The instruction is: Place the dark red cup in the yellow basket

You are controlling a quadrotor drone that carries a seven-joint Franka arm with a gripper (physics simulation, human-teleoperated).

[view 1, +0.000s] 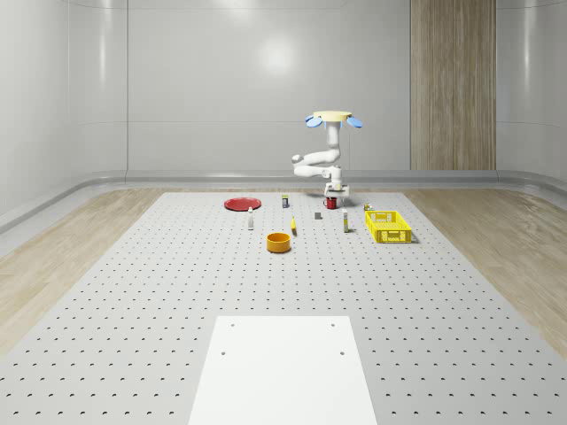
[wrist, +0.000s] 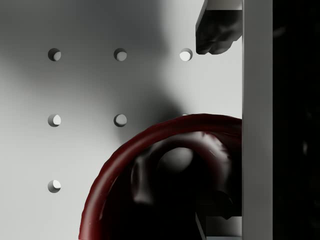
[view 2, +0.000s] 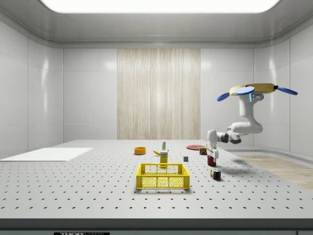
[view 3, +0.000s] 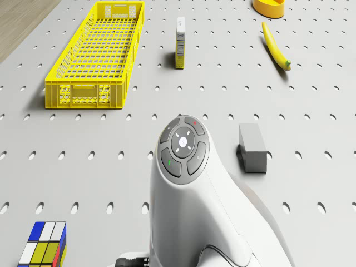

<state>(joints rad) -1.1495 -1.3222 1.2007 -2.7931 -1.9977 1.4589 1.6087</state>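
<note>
White walls and a wood panel stand behind the perforated table (view 1: pixel 177 292), which carries all the things. On it, the dark red cup (view 1: pixel 331 203) stands upright in the upper middle of the whole-scene view, and the drone (view 1: pixel 335 118) hovers above it with the arm folded down. The tool (view 2: pixel 212 152) is directly at the cup: in the wrist view the cup's rim (wrist: pixel 150 145) lies just under the camera, and one finger (wrist: pixel 217 30) shows beyond the rim. I cannot tell whether the tool is open or closed on the cup, because the second finger is not clear.

The yellow basket (view 1: pixel 388 227) lies apart from the cup, lower and to the right in the whole-scene view. Its long axis runs toward that camera. In my judgement, the coming move depends on this: the cup must travel sideways to the basket, clear of the Rubik's cube (view 2: pixel 214 174) which is close beside the cup.
</note>
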